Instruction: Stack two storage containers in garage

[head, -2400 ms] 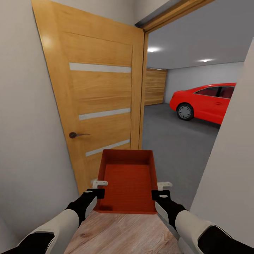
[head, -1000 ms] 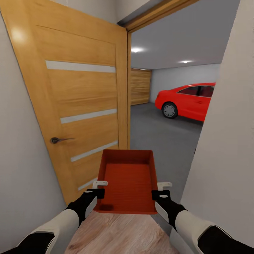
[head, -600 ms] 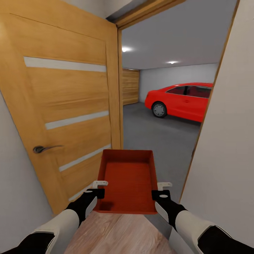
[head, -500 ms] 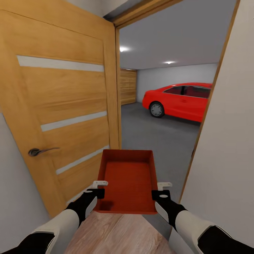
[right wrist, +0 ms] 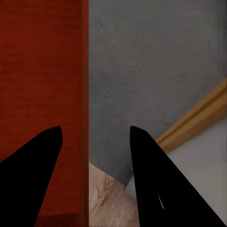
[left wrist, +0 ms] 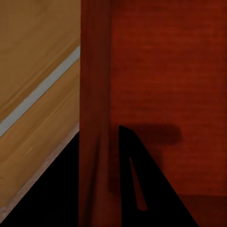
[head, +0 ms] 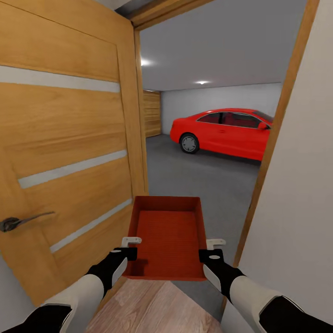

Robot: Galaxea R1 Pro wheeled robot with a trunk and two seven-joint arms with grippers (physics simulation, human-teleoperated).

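We carry one storage container [head: 167, 238] between our two end effectors. The left end effector [head: 130, 247] grips the bin's left wall at 9 o'clock of the bin; in the left wrist view its fingers [left wrist: 142, 189] sit on either side of that wall [left wrist: 96, 118], closed on it. The right end effector [head: 210, 249] straddles the right wall at 3 o'clock; in the right wrist view one finger [right wrist: 33, 161] lies over the bin's inside and the other [right wrist: 161, 179] outside, with space between finger and wall, so we cannot tell whether it clamps.

The open-top bin is held level in front of us at the doorway. At 9 o'clock stands the open wooden door [head: 64, 152] with its handle [head: 21, 221]. Under us is light wood plank floor [head: 152, 307]; ahead, at 12 o'clock, the garage's dark grey floor [head: 199, 178], and at 1 o'clock the red car [head: 222, 132]. At 3 o'clock is a pale wall [head: 300, 208].
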